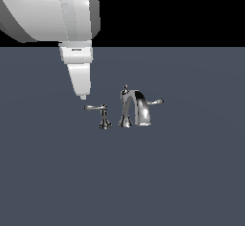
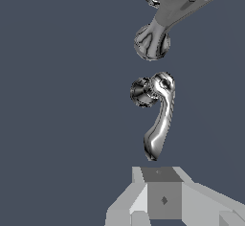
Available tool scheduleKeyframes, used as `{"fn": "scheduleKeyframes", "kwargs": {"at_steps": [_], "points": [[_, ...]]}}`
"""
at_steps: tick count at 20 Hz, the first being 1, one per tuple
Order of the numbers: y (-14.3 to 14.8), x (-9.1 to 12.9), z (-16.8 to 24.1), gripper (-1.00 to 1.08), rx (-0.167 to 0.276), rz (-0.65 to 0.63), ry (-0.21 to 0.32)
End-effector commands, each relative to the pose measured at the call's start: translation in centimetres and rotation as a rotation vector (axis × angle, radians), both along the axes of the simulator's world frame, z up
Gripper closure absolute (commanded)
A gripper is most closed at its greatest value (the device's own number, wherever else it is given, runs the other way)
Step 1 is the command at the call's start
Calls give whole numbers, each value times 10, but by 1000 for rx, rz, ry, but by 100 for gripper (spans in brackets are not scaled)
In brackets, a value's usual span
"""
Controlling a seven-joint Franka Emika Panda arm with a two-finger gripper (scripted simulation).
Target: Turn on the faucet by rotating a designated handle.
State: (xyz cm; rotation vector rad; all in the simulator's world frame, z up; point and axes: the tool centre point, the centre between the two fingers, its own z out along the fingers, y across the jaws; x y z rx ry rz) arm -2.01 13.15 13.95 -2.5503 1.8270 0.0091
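The chrome faucet (image 1: pixel 135 108) stands mid-floor with its arched spout and top knob; its flared base (image 2: pixel 152 43) shows in the wrist view. To the exterior view's left of it is the designated handle (image 1: pixel 97 108), a thin lever on a short hourglass pedestal (image 1: pixel 105 122). In the wrist view this handle (image 2: pixel 161 119) runs from its pedestal (image 2: pixel 142 92) towards my fingers. My gripper (image 1: pixel 83 96) points down, just above and slightly left of the lever's free end, not touching it. The gripper (image 2: pixel 158 175) looks shut and holds nothing.
A second lever (image 1: pixel 156 101) pokes out past the spout on the exterior view's right. The faucet set rests on a flat dark grey-blue floor (image 1: pixel 191 172). My bulky white arm (image 1: pixel 48 9) fills the upper left of the exterior view.
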Motion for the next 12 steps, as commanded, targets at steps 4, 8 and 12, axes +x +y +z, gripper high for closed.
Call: {"fn": "scheduleKeyframes", "kwargs": {"at_steps": [4, 8, 12], "points": [[-6, 21, -23, 108, -6, -89, -1], [-10, 32, -36, 108, -8, -136, -2], [-13, 39, -43, 108, -9, -165, -2]]}}
